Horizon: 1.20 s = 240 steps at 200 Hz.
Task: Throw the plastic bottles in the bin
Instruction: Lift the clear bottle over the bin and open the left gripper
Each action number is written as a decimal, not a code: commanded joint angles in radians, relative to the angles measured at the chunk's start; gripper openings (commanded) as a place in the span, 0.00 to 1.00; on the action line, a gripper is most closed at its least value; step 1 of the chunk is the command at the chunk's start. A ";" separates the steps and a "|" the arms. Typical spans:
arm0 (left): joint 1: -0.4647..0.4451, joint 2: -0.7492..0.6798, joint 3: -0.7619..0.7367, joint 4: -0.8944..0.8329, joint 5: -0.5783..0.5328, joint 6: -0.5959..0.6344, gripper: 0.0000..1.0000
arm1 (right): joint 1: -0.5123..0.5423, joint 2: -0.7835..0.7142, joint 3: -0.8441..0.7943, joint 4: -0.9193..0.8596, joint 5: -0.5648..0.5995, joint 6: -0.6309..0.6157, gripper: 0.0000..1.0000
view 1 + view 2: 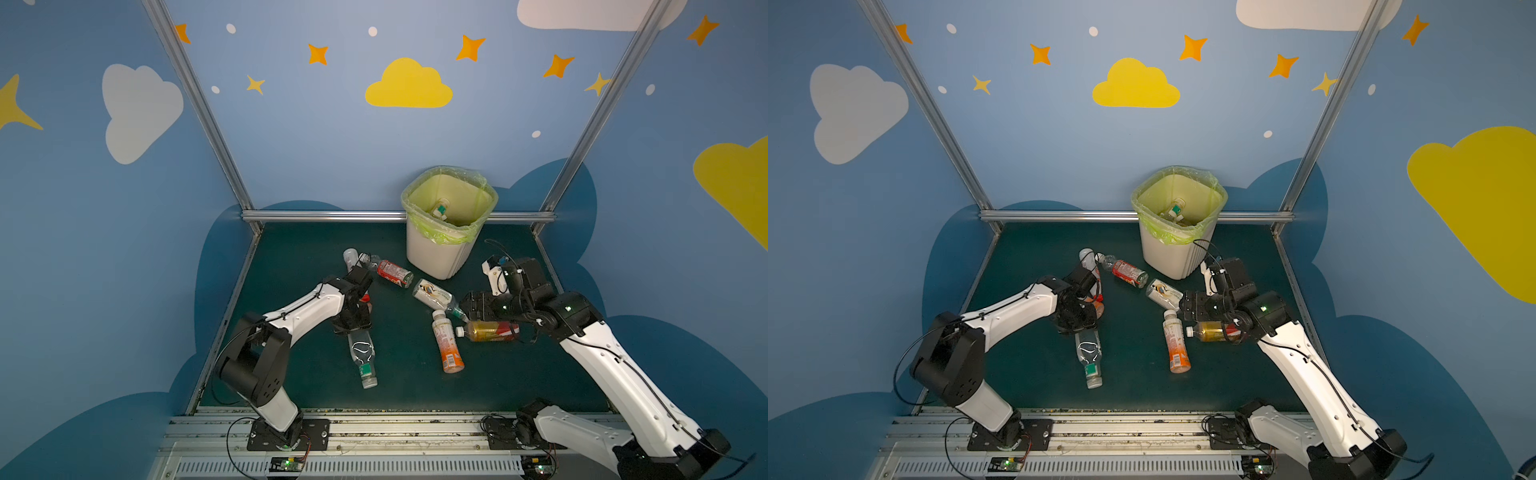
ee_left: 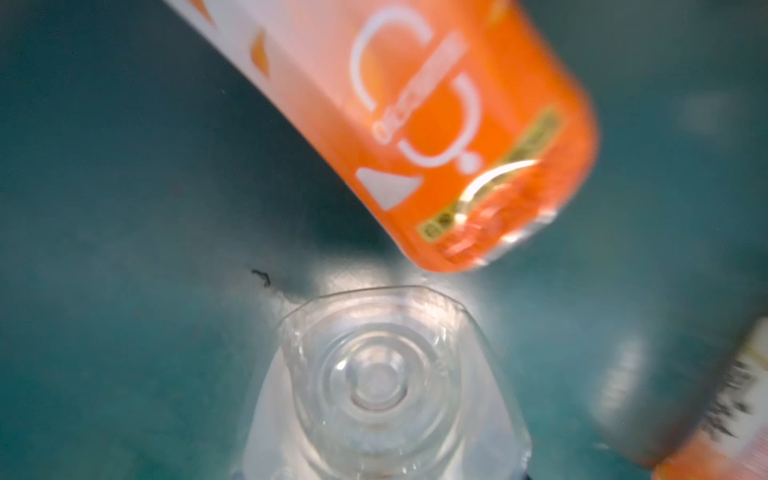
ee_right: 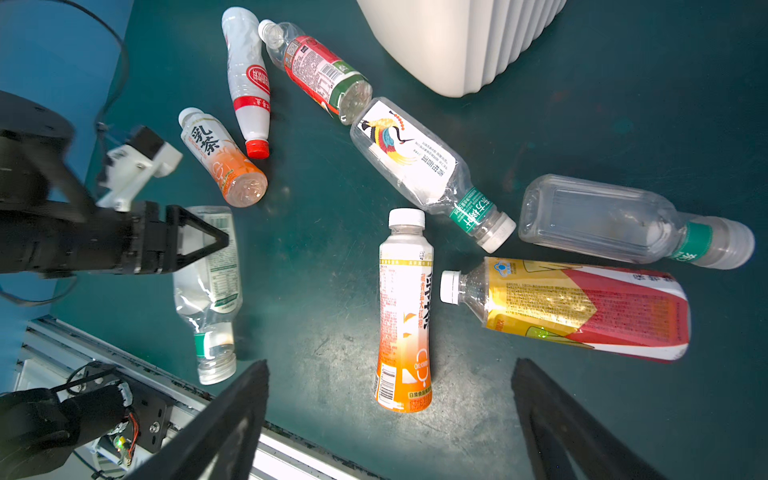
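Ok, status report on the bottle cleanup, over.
Left gripper on clear bottle, grip unconfirmed. Right gripper jaws wide, empty. Eight bottles on mat, some in bin. Orange bottle crowds left grasp.

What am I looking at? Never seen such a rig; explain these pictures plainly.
The left arm and right arm are robots at a green mat; each ends in a two-fingered claw. Two pictures look down from overhead, side by side; the other two come from cameras on the wrists. Eight bottles lie on the mat, and more sit in the bin at the back. The left claw is down on a clear bottle; whether it grips yet is unclear. The right claw hangs open above the mat, holding nothing.
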 commanded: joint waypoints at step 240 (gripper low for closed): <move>-0.006 0.207 1.226 0.412 -0.103 0.382 1.00 | -0.012 -0.020 0.133 -0.042 0.074 -0.029 0.92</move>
